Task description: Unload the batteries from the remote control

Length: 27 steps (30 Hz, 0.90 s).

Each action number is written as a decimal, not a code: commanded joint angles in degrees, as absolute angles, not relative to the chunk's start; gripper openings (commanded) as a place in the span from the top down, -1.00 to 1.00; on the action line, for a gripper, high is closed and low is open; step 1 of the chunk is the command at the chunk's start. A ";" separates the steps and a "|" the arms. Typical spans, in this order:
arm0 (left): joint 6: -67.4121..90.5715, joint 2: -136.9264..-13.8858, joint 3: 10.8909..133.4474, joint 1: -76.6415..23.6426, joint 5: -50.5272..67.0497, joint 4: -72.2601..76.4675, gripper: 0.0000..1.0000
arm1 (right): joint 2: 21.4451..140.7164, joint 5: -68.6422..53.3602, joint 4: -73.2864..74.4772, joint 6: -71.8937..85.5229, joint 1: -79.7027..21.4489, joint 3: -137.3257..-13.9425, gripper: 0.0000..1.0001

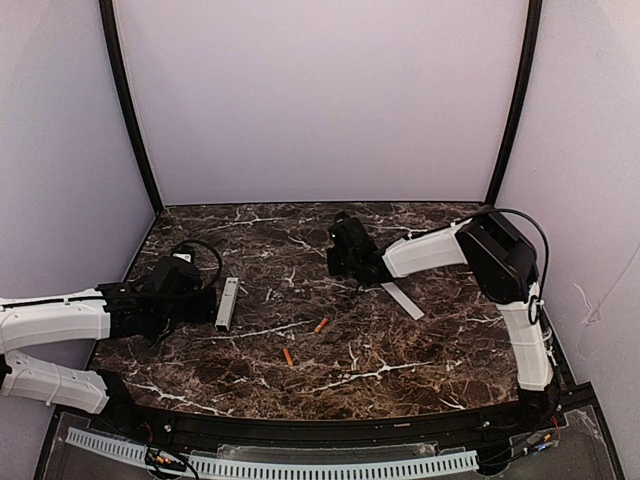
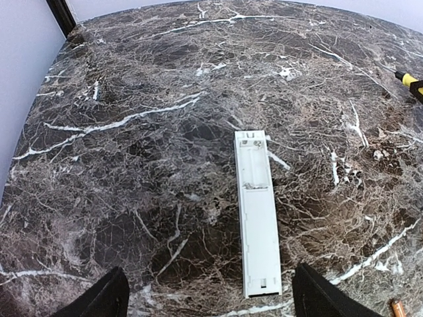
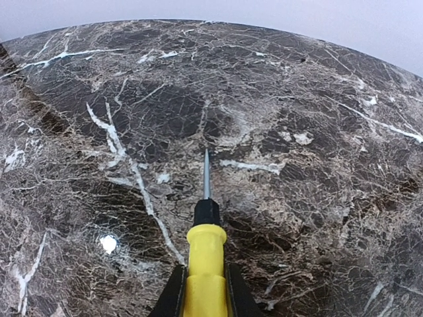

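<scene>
Marble table (image 1: 420,370), remote control (image 1: 227,303) nr L edge by agape L hand (image 2: 210,300); R hand (image 3: 205,298) tight round screwdriver (image 3: 205,251).

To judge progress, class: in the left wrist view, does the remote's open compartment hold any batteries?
No, the remote lies flat with its compartment open and bare white inside.
</scene>
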State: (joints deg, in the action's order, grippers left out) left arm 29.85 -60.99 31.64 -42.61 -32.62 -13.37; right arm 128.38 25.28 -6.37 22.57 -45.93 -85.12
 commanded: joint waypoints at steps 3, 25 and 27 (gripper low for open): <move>29.00 -62.32 31.47 -42.45 -32.75 -12.49 -0.71 | 130.33 20.05 -4.32 24.04 -45.48 -84.60 0.66; 27.97 -60.49 31.25 -42.44 -33.18 -13.08 -0.72 | 124.64 18.62 -2.75 21.82 -45.02 -84.20 0.30; 27.24 -60.02 31.72 -42.45 -34.13 -13.61 -0.74 | 122.35 19.32 -2.57 20.46 -44.86 -84.01 0.25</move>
